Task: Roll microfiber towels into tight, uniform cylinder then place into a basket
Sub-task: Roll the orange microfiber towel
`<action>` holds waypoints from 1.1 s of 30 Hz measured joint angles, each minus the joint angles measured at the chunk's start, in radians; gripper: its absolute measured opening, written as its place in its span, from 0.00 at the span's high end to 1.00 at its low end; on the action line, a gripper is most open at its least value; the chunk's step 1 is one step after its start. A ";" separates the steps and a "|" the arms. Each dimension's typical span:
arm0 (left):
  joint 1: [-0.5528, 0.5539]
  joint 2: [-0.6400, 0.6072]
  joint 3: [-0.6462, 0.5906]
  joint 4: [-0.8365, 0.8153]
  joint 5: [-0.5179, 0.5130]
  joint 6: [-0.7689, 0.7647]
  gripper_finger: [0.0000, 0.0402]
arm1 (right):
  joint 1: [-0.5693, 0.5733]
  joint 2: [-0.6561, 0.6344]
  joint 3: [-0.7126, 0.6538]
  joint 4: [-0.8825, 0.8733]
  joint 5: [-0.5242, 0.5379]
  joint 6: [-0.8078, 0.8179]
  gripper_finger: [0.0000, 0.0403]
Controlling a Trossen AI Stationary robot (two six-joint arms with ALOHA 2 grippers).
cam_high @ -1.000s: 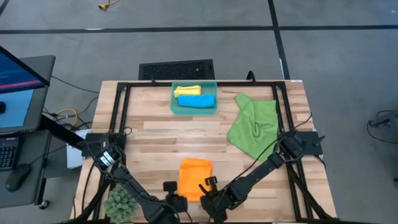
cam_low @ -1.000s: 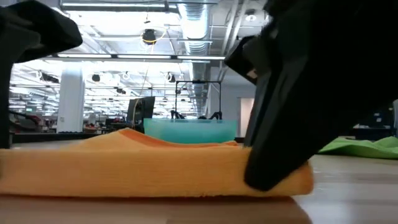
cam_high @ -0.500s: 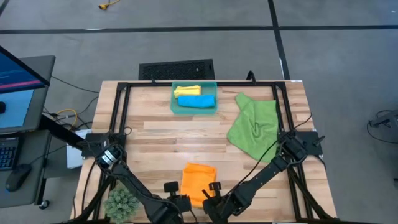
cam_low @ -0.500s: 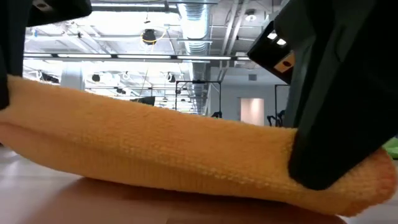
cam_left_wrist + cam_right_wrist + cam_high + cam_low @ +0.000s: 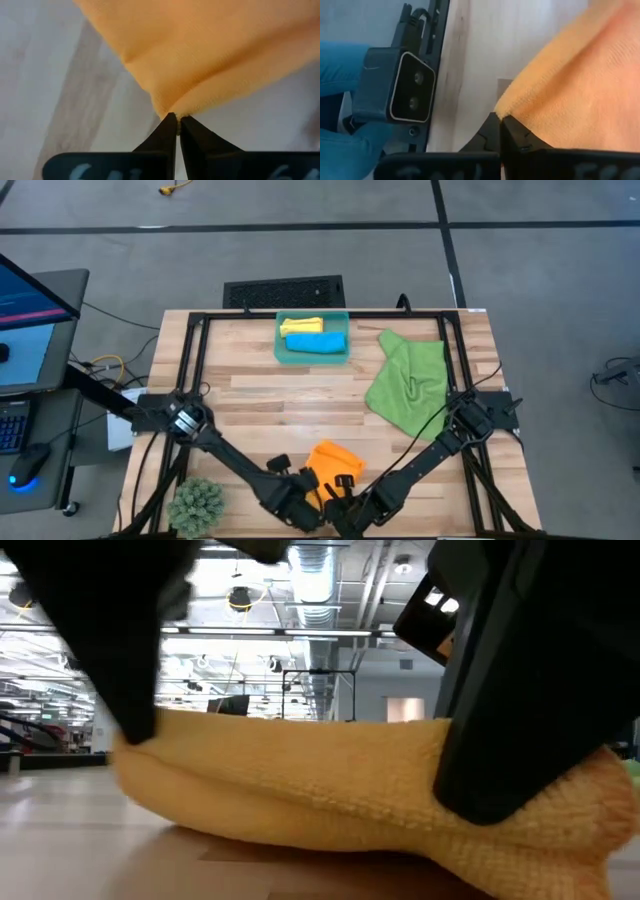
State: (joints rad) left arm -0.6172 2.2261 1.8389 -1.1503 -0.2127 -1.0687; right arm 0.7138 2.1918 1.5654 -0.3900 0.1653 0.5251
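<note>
Near the table's front edge, the soft orange microfiber towel [image 5: 331,463] is now bunching narrower and lifting, no longer lying flat as it was a second ago. Farther back, the rolled yellow towel [image 5: 300,326] and blue towel [image 5: 315,342] are sitting inside the translucent teal plastic basket [image 5: 283,352], with the green towel [image 5: 408,383] spreading toward the wooden table's [image 5: 250,395] right edge. Both claws are pinching orange corners with fingers closed tight: left gripper [image 5: 175,121], right gripper [image 5: 499,120].
</note>
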 joint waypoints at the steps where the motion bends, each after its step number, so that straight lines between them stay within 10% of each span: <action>1: 0.014 0.000 0.000 0.000 0.000 0.000 0.99 | -0.002 0.000 0.000 0.001 -0.001 0.000 0.98; 24: 0.136 -0.004 -0.130 0.251 -0.054 0.134 0.99 | -0.003 -0.001 0.000 -0.034 -0.004 -0.001 0.95; 33: 0.143 -0.009 -0.196 0.307 -0.054 0.084 0.99 | -0.002 -0.002 0.000 -0.074 -0.030 0.030 0.76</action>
State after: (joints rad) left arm -0.4739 2.2169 1.6429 -0.8437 -0.2670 -0.9845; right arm 0.7117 2.1902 1.5658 -0.4644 0.1350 0.5548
